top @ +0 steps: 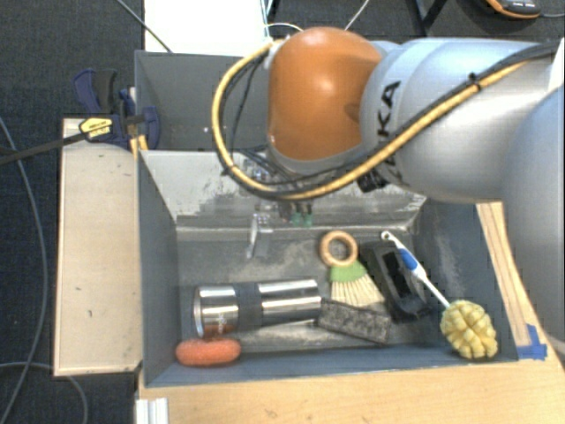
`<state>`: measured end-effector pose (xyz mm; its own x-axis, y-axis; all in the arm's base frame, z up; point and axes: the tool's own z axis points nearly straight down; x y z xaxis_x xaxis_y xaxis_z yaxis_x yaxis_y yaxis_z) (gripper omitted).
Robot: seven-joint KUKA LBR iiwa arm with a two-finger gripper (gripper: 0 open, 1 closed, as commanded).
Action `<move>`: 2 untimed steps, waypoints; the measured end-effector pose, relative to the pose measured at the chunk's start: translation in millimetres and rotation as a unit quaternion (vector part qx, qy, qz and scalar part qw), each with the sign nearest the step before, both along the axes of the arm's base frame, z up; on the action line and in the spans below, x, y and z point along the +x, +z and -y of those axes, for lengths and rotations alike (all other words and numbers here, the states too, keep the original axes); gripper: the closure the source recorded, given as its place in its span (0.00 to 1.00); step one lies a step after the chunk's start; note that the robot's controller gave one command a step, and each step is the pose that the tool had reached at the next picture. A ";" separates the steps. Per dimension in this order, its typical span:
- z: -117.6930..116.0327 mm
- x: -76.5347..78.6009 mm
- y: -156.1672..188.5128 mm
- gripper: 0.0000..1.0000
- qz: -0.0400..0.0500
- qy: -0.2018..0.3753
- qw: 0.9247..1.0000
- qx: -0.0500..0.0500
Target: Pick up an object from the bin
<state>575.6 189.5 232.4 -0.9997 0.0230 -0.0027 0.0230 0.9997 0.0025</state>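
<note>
Bin [159, 263], near-left corner: orange-red oblong lump [207, 352]. Next to it: steel cylinder [256, 306] with dark band, lying on its side by near wall. I see pincer [296, 212] at far wall, mid-bin, under orange wrist cover; clenched or released, I cannot tell. Nearest thing: wooden ring [338, 248], just right of pincer, apart. Further right: black block [395, 283], yellow-headed brush [468, 329].

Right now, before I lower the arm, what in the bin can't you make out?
Camera view:
Middle of the bin's far wall: covered by the orange wrist cover.
Small green thing under that cover: mostly hidden, kind unclear.
Black thing at right: crossed by the dish brush and its blue-and-white handle, kind unclear.
Far part of the bin's right wall: behind the grey arm.
</note>
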 end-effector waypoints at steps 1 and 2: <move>0.0 -0.1 -0.1 0.00 0.000 0.000 1.000 0.000; -0.3 -15.2 -17.6 0.00 0.004 0.028 1.000 0.000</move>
